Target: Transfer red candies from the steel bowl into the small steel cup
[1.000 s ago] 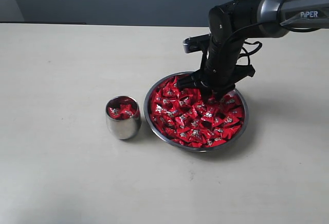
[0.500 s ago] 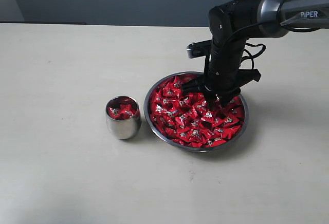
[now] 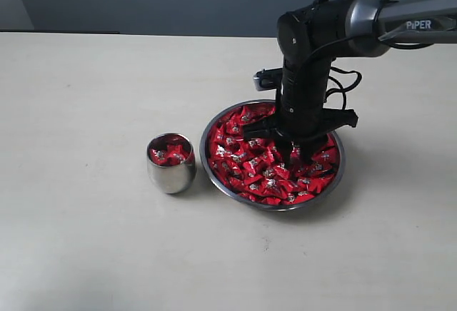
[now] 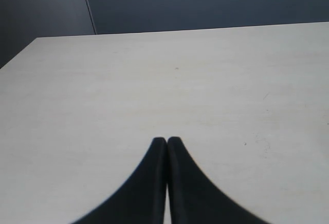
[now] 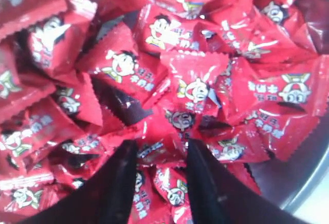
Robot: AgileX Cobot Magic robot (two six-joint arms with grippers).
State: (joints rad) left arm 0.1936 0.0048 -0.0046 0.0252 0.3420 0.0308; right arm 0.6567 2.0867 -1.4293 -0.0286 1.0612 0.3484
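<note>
My right pincer [image 3: 291, 148] stands parted, tips just above the shiny red wrapped candies [image 3: 246, 168] heaped in the wide, shallow steel bowl [image 3: 275, 207]: the picking step. Next I must clench on one, lift, and carry it to the small rounded steel cup [image 3: 171, 174] just beside the bowl.

A broad, pale cream table [image 3: 86, 240] stretches out in front of me, its matte top evenly lit and faintly scuffed. Behind its far edge stands a plain dark blue-grey wall [image 3: 143, 1], with a lighter panel at the left end.
</note>
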